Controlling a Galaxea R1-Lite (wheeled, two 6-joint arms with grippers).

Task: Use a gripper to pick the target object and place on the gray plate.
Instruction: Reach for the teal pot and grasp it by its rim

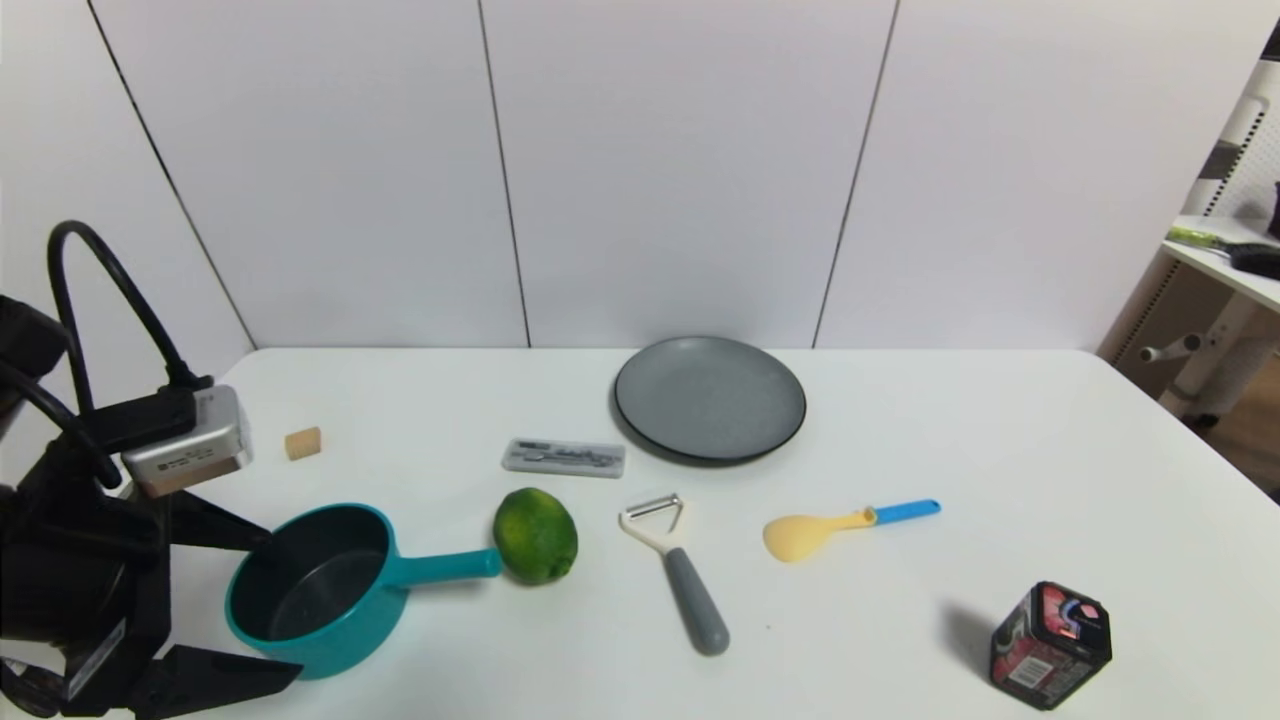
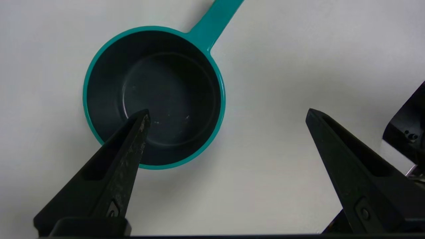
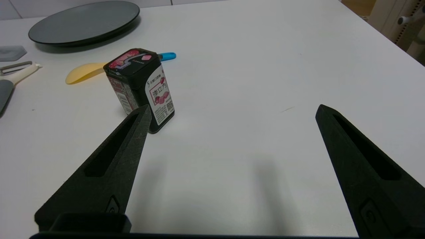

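White table [image 1: 1000,430] with rounded far corners, set against a wall of plain white panels [image 1: 680,160] split by thin dark seams; lighting even, soft shadows on the tabletop. At the right edge, a white desk or shelf [image 1: 1225,262] on white legs; wood-toned floor [image 1: 1255,425] below it.

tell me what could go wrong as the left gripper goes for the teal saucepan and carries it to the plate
1. The left gripper hangs open above the teal saucepan with one finger over the bowl and the other over bare table; closing on the thin rim could slip.
2. The handle's tip looks to reach the lime, so shifting the pan may roll it.
3. The gray case lies near the line toward the gray plate; a low carry might clip it.
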